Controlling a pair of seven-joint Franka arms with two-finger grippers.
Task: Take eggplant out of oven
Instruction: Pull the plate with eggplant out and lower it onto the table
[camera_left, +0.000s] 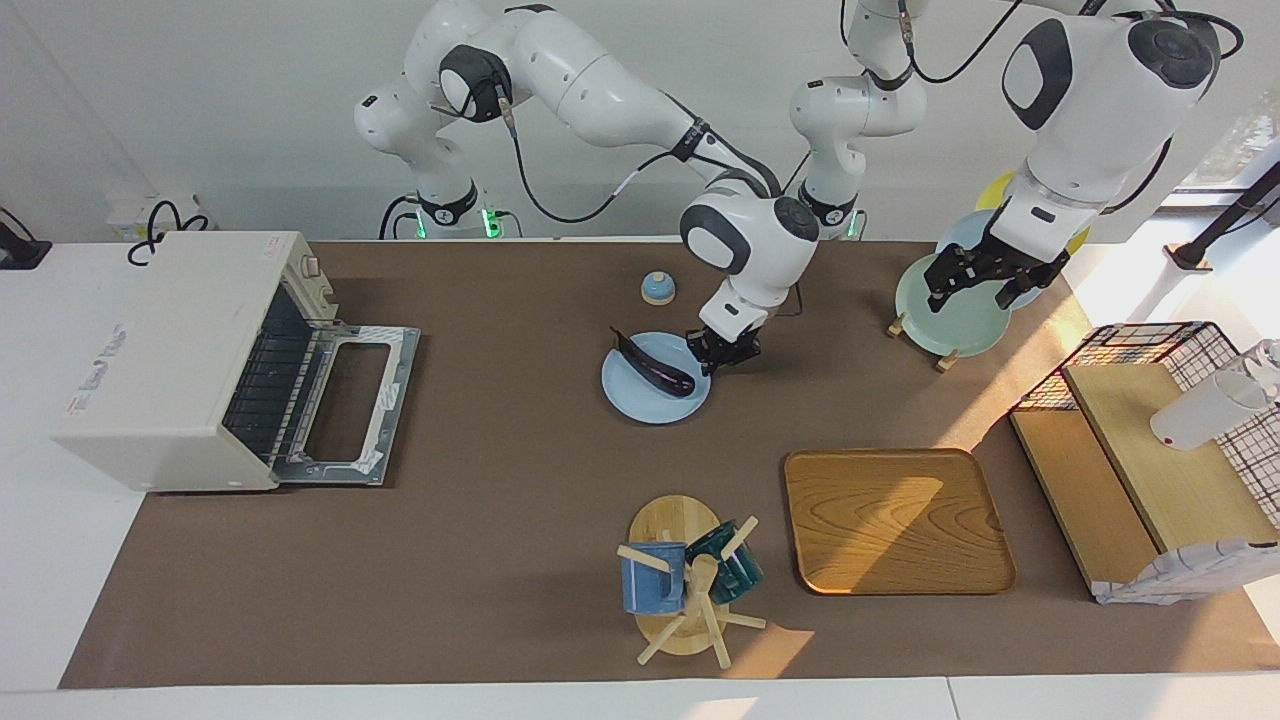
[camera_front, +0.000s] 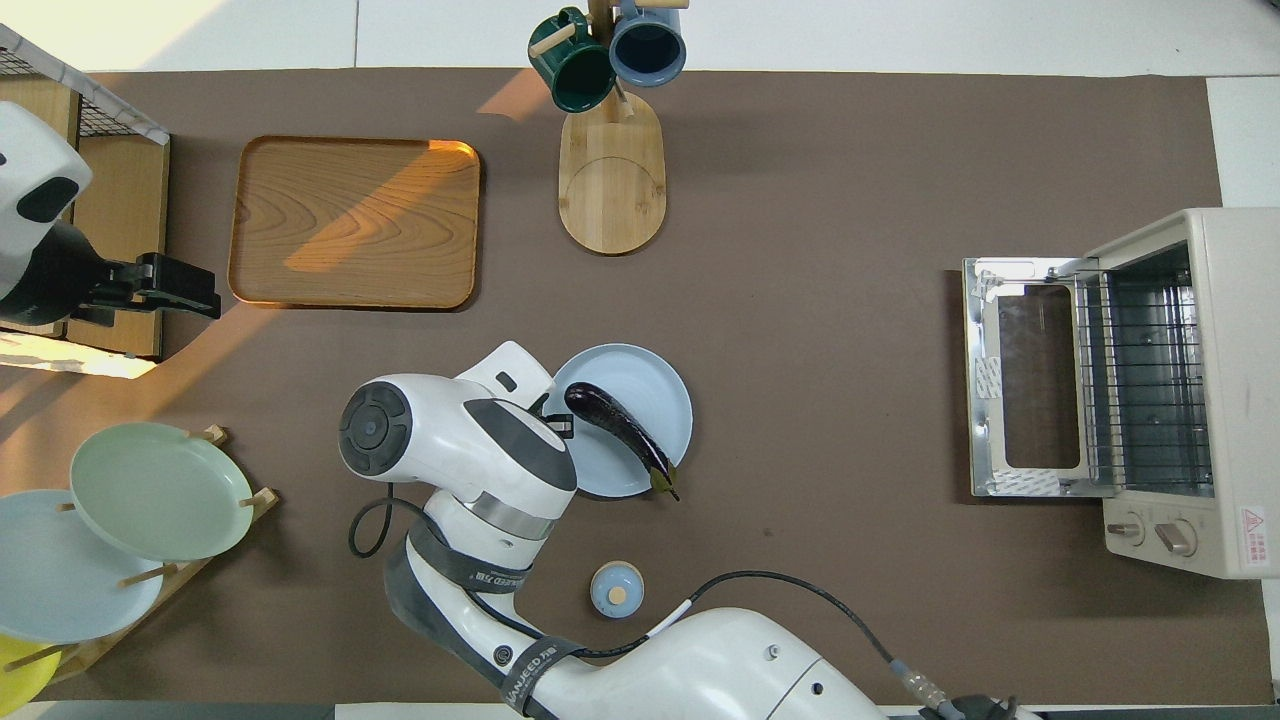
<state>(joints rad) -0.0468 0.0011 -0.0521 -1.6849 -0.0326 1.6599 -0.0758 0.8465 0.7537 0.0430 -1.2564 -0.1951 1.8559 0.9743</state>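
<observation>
Your glossy, slim purple-black eggplant (camera_left: 655, 367) lies diagonally across the round pale-blue plate (camera_left: 640, 403), stem tip overhanging the rim toward the robots. The right hand (camera_left: 727, 355) sits just beside it, fingers closed. The boxy off-white oven (camera_left: 175, 360) stands open. The left hand (camera_left: 985, 280) waits, fingers apart, beside the wooden shelf (camera_left: 945, 318).

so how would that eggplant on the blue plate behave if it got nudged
The eggplant looks glossy, so probably slippery. It is long, rounded and slightly curved, so it might roll or pivot on the smooth blue plate. Its stem end overhangs the rim, so it could slide off.
</observation>
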